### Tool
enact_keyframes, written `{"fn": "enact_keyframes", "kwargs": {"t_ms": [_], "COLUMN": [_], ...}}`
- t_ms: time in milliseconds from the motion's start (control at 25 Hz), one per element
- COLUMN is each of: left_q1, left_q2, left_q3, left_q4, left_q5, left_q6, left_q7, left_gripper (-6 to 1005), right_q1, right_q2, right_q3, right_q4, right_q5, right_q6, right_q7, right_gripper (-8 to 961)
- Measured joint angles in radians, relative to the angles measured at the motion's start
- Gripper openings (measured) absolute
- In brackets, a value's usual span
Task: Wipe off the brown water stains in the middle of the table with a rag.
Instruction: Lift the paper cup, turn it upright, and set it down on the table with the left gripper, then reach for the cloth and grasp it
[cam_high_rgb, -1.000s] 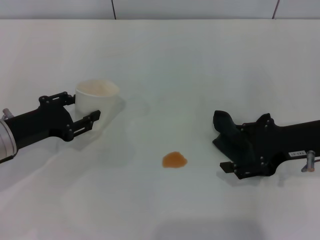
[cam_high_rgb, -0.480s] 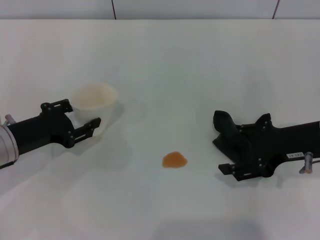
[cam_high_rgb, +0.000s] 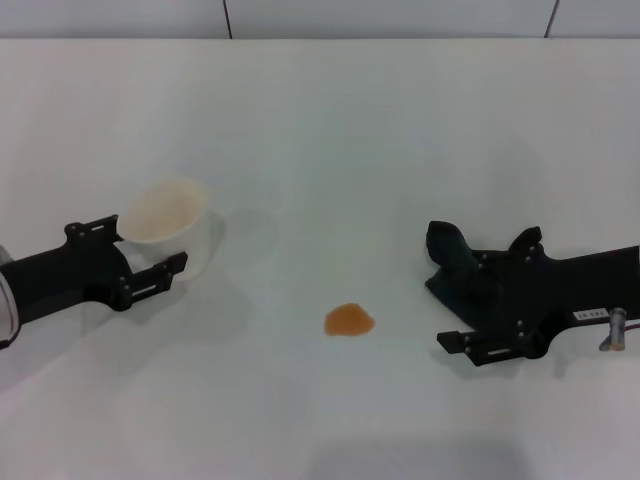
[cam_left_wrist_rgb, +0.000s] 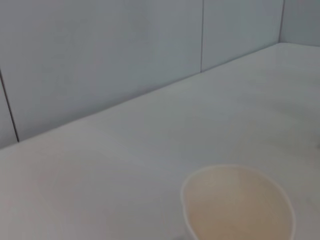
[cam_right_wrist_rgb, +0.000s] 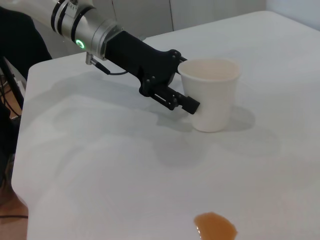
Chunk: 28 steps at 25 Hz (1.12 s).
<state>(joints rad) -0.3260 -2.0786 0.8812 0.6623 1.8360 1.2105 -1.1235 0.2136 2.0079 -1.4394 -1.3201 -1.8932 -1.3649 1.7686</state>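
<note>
The left gripper (cam_high_rgb: 150, 250) had its fingers (cam_right_wrist_rgb: 183, 103) clamped on the cup (cam_high_rgb: 170, 222); the right gripper (cam_high_rgb: 452, 300) hovered above the surface (cam_high_rgb: 380, 130), fingers open at the rag (cam_high_rgb: 446, 252), beside the brown water stains (cam_high_rgb: 349, 320).

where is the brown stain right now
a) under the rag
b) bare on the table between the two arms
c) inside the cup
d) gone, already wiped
b: the brown stain lies uncovered on the table, between the cup and the rag.
</note>
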Motion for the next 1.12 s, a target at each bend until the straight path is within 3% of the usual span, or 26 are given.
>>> {"fn": "enact_keyframes", "kwargs": {"t_ms": [280, 440, 640, 920, 1120], "left_q1": [0.041, 0.064, 0.115, 0.197, 0.274], "left_q2": [-0.001, -0.001, -0.002, 0.000, 0.001], "left_q3": [0.071, 0.100, 0.102, 0.094, 0.021], "left_q4": [0.079, 0.132, 0.215, 0.354, 0.484], "left_q5": [0.018, 0.027, 0.028, 0.025, -0.061], "left_q6": [-0.003, -0.003, 0.013, 0.073, 0.230], "left_q7": [-0.073, -0.110, -0.141, -0.198, -0.200], "left_gripper": [658, 826, 888, 886, 884], "right_q1": [0.000, -0.001, -0.002, -0.002, -0.003], "right_q2": [0.000, 0.000, 0.000, 0.000, 0.000], "right_q3": [-0.002, -0.004, -0.010, -0.016, -0.015], "right_q4": [-0.004, -0.004, 0.001, 0.006, -0.011], "right_q5": [0.000, 0.000, 0.003, 0.009, 0.039], "right_q6": [-0.003, -0.004, -0.001, -0.002, -0.025], "right_q7": [0.001, 0.001, 0.003, 0.005, 0.015], "right_gripper": [765, 766, 766, 766, 765]}}
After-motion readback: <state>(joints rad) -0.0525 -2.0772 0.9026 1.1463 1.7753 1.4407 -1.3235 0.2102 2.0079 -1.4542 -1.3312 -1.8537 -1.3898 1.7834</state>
